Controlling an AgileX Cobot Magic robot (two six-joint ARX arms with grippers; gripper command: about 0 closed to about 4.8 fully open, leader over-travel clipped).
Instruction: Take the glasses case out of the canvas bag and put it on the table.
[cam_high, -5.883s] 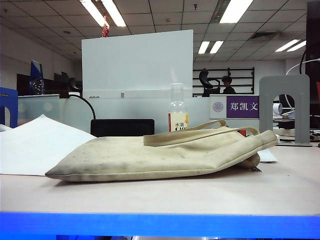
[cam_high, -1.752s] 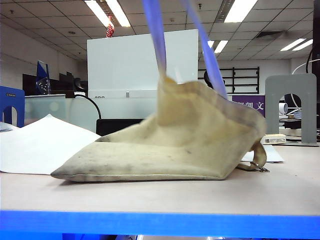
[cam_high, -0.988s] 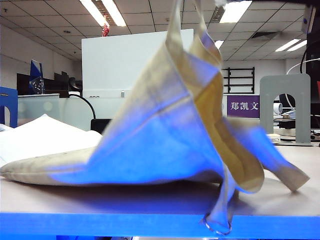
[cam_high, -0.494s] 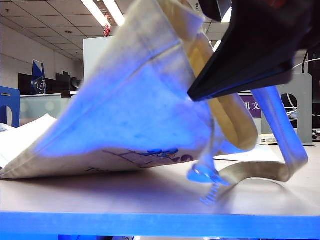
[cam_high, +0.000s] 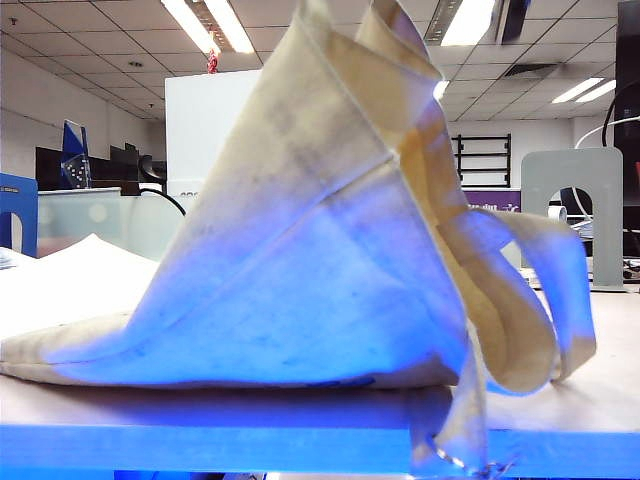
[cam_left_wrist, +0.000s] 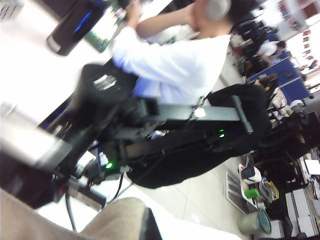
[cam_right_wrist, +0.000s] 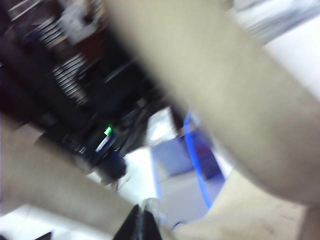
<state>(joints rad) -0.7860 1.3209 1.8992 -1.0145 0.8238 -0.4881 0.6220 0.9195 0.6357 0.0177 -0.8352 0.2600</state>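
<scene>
The canvas bag (cam_high: 320, 260) stands pulled up into a tall cream peak on the table (cam_high: 600, 400); its top runs out of the exterior view. Neither gripper shows in that view. In the left wrist view my left gripper (cam_left_wrist: 145, 230) is shut, with canvas bag (cam_left_wrist: 110, 220) cloth pressed against its one dark finger that shows. In the right wrist view my right gripper (cam_right_wrist: 142, 222) is shut on a thin edge of the canvas bag (cam_right_wrist: 210, 75). A strap (cam_high: 560, 290) loops down to the right. The glasses case is hidden.
White paper sheets (cam_high: 60, 270) lie at the left behind the bag. A grey bookend (cam_high: 598, 200) stands at the back right. A bag corner with a metal ring (cam_high: 450, 462) hangs over the blue front edge (cam_high: 200, 448). A whiteboard (cam_high: 200, 130) stands behind.
The bag went from lying flat to pulled up in a peak. The dark arm seen at upper right half a second ago has left the view, and the ringed corner now hangs over the front edge.
</scene>
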